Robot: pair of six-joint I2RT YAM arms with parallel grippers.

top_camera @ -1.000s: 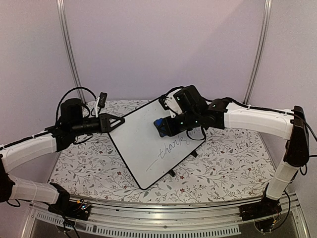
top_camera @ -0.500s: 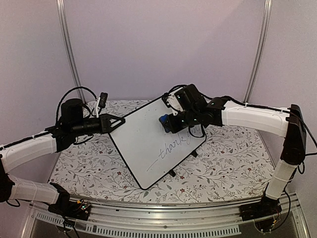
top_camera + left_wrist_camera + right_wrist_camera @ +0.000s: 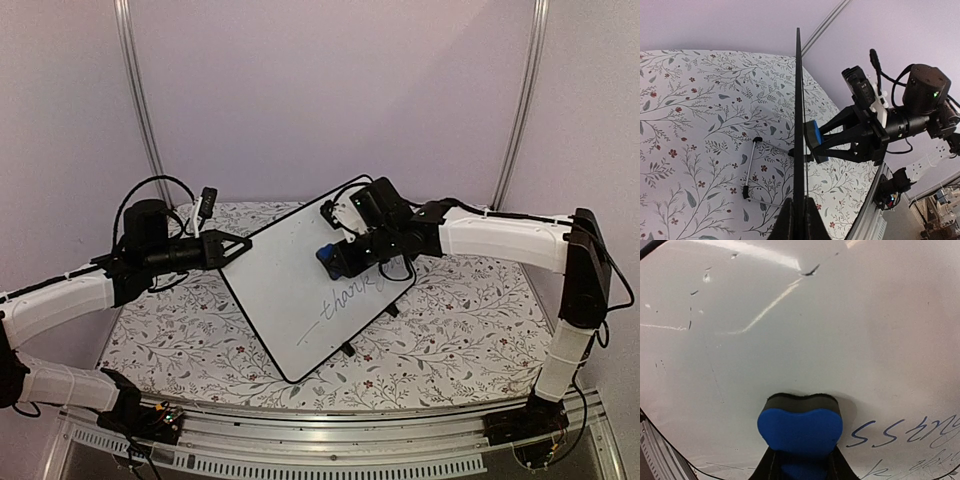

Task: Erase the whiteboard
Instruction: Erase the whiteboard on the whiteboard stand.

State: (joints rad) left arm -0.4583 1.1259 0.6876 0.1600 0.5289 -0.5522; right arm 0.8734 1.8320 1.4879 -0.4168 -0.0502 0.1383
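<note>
Left fingers (image 3: 234, 246) were clamped together on the thin black frame at the left edge of the whiteboard (image 3: 285, 300), with the frame pinched between them as seen edge-on from the left wrist. Right fingers (image 3: 847, 131) were closed on a blue eraser (image 3: 326, 257), gripping it by its sides so that its dark felt face pointed at the board. That felt face touched the glossy white surface in the upper right part of the board, just above a slanting line of handwriting (image 3: 345, 297) that ran towards the board's right edge. From the right wrist, the blue script lay to the lower right of the eraser, and a few short dark marks and faint streaks showed higher up on the surface. The whiteboard stood tilted over the middle of the flower-patterned tabletop (image 3: 460, 320), turned so that one rounded corner pointed towards the arm bases. A wire stand (image 3: 751, 167) showed behind its back face; whether the stand's feet rested on the tabletop could not be told. Both arms reached inward from opposite sides, the board between them
</note>
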